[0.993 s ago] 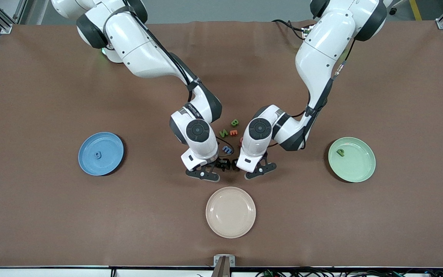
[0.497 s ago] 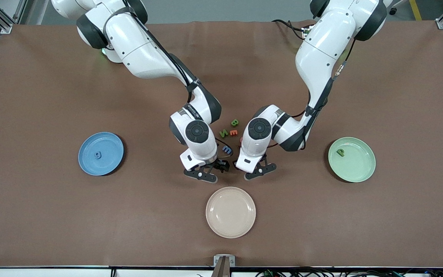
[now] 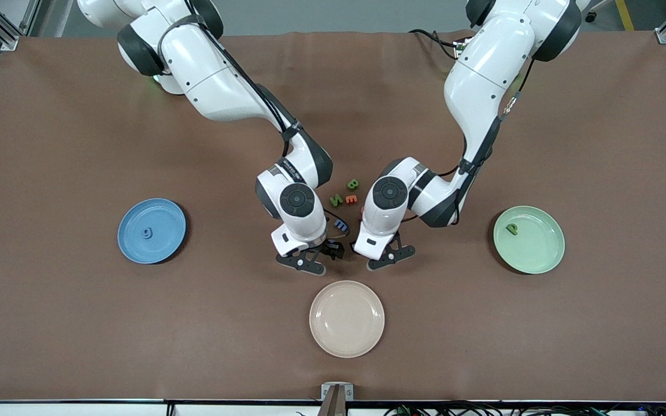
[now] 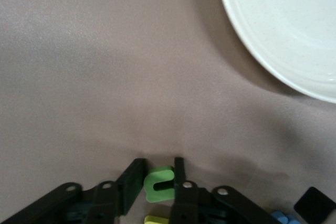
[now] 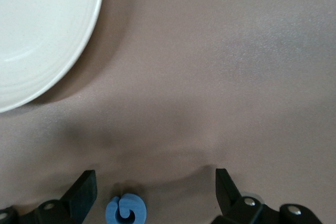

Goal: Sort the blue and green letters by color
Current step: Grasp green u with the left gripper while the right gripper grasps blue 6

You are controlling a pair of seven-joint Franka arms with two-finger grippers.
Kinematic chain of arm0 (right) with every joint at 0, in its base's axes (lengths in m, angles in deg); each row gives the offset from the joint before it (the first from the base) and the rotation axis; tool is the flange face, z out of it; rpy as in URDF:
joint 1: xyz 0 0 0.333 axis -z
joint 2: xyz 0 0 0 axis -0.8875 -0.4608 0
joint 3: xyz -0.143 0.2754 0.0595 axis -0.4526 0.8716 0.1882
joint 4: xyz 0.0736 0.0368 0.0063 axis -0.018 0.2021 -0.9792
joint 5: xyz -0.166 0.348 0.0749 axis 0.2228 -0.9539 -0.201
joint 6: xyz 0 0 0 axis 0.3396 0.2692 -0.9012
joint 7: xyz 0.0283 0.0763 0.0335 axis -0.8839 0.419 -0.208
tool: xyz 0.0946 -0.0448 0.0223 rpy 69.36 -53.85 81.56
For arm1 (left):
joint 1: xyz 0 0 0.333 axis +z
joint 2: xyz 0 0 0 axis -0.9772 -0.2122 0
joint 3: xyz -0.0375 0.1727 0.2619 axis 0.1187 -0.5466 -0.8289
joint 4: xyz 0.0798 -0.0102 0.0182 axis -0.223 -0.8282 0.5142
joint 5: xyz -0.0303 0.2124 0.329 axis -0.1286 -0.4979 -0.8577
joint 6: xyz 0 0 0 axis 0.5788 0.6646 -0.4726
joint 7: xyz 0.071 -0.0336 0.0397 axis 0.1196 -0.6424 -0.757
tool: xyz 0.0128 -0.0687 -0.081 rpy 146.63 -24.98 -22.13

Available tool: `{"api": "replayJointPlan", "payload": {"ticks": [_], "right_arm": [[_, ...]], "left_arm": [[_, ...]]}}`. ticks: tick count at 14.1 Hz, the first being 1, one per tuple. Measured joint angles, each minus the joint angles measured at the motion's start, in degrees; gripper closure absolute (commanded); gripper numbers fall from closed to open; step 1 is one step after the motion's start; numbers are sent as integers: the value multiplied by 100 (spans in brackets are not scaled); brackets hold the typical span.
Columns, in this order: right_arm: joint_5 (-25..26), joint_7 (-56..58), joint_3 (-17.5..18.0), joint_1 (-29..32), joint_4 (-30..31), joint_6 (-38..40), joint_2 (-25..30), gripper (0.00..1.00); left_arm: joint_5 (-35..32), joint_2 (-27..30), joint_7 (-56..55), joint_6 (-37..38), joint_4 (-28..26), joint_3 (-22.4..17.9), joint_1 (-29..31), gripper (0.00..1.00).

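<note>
**A:** How far along are you?

**B:** Early. You have a blue g (image 3: 147,233) on the blue plate (image 3: 162,250) and a green P (image 3: 511,229) on the pale green plate (image 3: 541,254); the cream plate (image 3: 347,318) holds nothing.

**A:** And the grippers?

**B:** Your left gripper (image 4: 157,184) is pinching a green letter (image 4: 159,184) down at the table, just above the cream plate in the front view. Your right gripper (image 5: 152,195) hangs spread wide around a blue letter (image 5: 125,209) — not gripped.

**A:** What's left?

**B:** The green B (image 3: 353,184) and green N (image 3: 336,200) lie in the middle cluster, with the other blues I can't fully see — most sorting remains.
</note>
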Motion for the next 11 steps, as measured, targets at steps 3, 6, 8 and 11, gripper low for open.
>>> {"api": "replayJointPlan", "payload": {"ticks": [3, 6, 8, 11], "right_arm": [[-1, -136, 11, -20, 11, -125, -16, 0], [-1, -255, 16, -126, 30, -178, -31, 0], [-1, -307, 16, -193, 42, -180, -31, 0], [3, -313, 16, -245, 58, -180, -34, 5]], "left_arm": [[0, 1, -9, 1, 0, 0, 4, 85], [0, 5, -15, 1, -5, 1, 25, 87], [0, 46, -15, 5, -68, 1, 112, 87], [0, 288, 138, 7, -365, 77, 464, 88]]}}
